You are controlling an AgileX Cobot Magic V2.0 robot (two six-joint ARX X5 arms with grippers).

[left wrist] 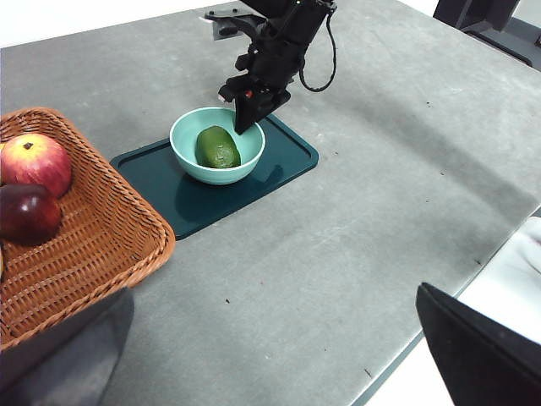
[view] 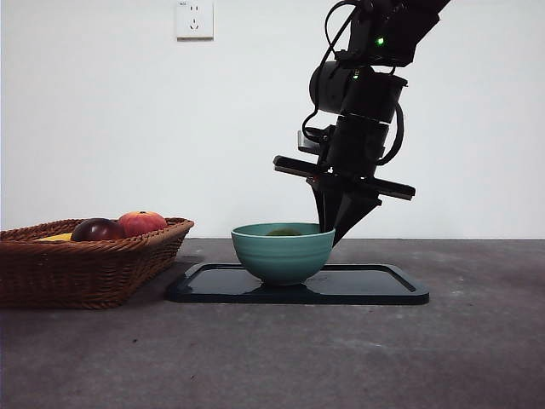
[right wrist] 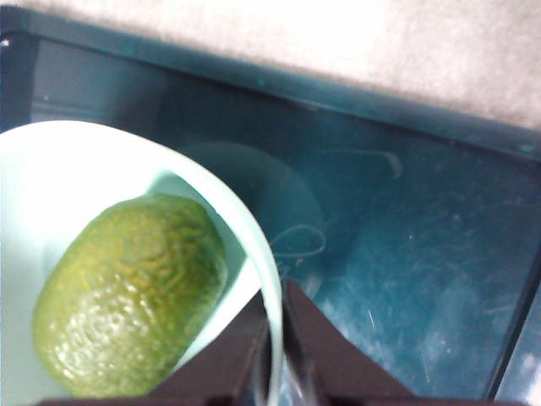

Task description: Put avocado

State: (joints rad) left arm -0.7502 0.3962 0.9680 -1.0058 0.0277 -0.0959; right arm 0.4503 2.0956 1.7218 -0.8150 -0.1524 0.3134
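The dull green avocado (left wrist: 217, 147) (right wrist: 127, 296) lies inside the teal bowl (view: 283, 256) (left wrist: 188, 162); from the front only its top (view: 283, 231) shows over the rim. The bowl stands on a dark tray (view: 375, 285) (left wrist: 211, 199) (right wrist: 406, 211). My right gripper (view: 334, 234) (left wrist: 245, 127) (right wrist: 275, 338) reaches down at the bowl's right side, with its jaws closed on the bowl's rim (right wrist: 211, 194), one inside and one outside. My left gripper (left wrist: 270, 292) waits high above the table, open and holding nothing.
A wicker basket (view: 85, 264) (left wrist: 93, 245) stands left of the tray. It holds a red-orange fruit (view: 142, 223) (left wrist: 35, 163), a dark maroon fruit (view: 97, 230) (left wrist: 28, 213) and something yellow (view: 55, 238). The table's edge runs near the left wrist camera.
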